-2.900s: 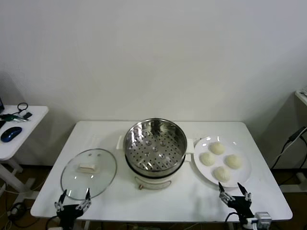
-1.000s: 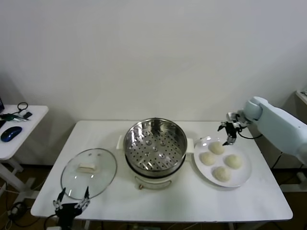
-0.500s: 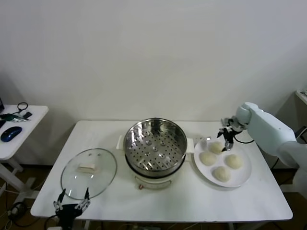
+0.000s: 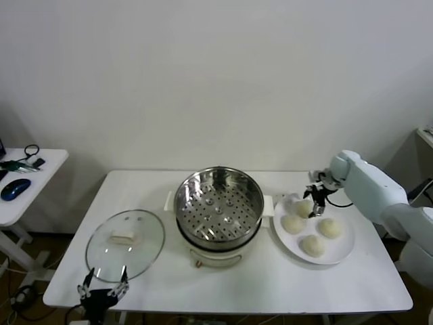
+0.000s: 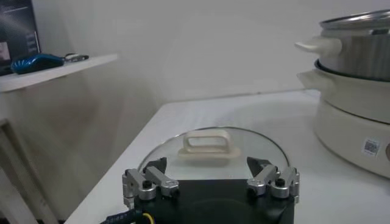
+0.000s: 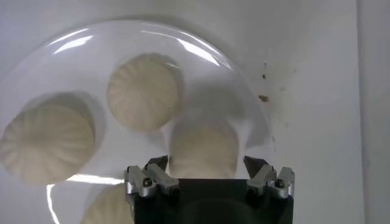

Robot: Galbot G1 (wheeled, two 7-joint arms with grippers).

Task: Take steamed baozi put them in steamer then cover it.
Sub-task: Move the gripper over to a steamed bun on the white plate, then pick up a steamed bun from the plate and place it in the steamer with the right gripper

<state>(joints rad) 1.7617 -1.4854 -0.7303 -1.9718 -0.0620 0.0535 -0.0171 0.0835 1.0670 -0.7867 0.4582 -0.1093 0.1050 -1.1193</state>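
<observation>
On the right, four buns (image 4: 306, 208) lie on a plate (image 4: 345, 247); right gripper (image 6: 207, 176), open and empty, straddles the far one. Soft dough: pinch its sides lightly.

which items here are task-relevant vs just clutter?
Job: four baozi on the plate; steamer; glass cover; right end effector over the farthest bun, left end effector parked.
Lying about: blue mouse, cable on side table.

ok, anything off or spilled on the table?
Mostly tidy. A few small brown specks on the table just outside the plate, seen from the right wrist; can't tell what they are. Baozi sit on the plate, steamer upright, lid flat.
</observation>
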